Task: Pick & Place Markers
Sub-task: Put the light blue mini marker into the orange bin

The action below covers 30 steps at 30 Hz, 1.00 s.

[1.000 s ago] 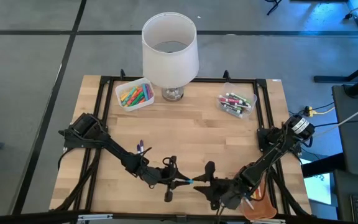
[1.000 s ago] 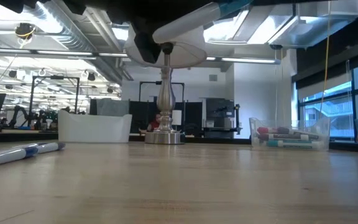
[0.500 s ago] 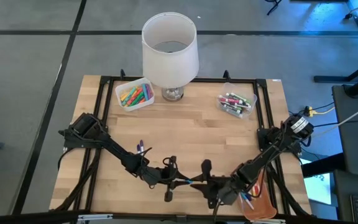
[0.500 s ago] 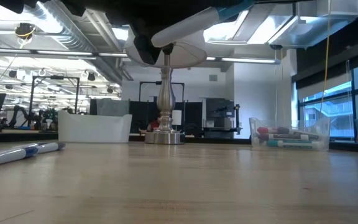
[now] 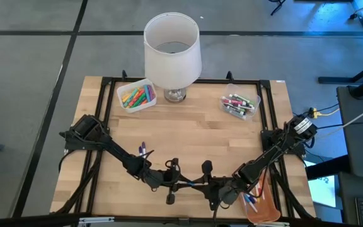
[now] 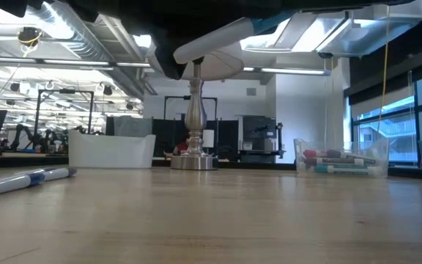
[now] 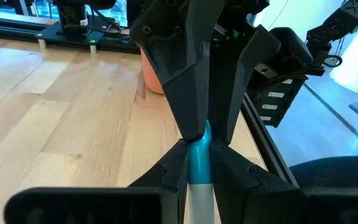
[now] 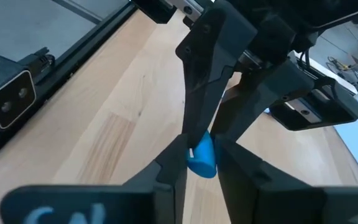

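Observation:
A white marker with a blue cap hangs above the table's near edge, between my two grippers. My left gripper is shut on its white barrel, and my right gripper meets it from the other side, shut on the blue cap. In the low view the marker slants across the top, clear of the table. Two more markers lie flat on the wood to the left, beside my left arm. My left gripper pinches the marker's barrel just behind the blue cap between its two fingers. The fingers point along the marker toward the table's right. The marker sticks out past the fingertips, clear of the table. My right gripper has the blue cap's end between its two fingers. It comes from the table's right, slanting slightly down, in line with the marker. The cap sits just at the fingertips.
A white-shaded lamp stands at the far middle. Left of it is a white bin of coloured markers, and to the right a clear bin with more. An orange container sits at the near right, under my right arm.
My right gripper has moved toward the table's left, up to the blue cap end of the marker held by my left gripper. The left gripper has kept still with the marker.

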{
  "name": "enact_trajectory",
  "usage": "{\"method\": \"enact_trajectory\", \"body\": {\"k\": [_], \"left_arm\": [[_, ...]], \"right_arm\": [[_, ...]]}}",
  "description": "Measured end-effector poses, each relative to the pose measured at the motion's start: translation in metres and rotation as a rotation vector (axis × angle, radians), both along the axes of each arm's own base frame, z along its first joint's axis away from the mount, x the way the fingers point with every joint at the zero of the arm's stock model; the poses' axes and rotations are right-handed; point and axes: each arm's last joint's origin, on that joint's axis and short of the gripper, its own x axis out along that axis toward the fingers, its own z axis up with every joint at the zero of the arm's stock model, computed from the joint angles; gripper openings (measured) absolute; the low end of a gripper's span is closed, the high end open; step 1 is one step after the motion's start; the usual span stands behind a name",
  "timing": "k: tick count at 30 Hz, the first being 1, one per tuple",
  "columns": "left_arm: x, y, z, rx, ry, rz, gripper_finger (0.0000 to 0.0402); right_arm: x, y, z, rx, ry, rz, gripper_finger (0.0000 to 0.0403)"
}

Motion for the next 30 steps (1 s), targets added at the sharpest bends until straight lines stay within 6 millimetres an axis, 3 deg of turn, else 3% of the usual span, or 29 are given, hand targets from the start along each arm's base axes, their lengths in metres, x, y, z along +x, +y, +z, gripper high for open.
{"method": "enact_trajectory", "body": {"k": [8,21,30], "left_arm": [[-0.0012,-0.0019,-0.0004,0.003,0.004,-0.005,0.0049],[-0.0008,-0.0019,0.0005,-0.001,-0.003,-0.003,0.0051],[-0.0009,-0.0019,0.0003,0.0,-0.001,-0.002,0.005]], "right_arm": [[0.0,0.0006,0.0007,0.011,-0.005,-0.001,0.005],[-0.0003,-0.0004,-0.0008,-0.002,0.008,-0.006,0.0116],[-0.001,-0.0007,-0.002,-0.013,0.02,-0.006,0.0121]]}}
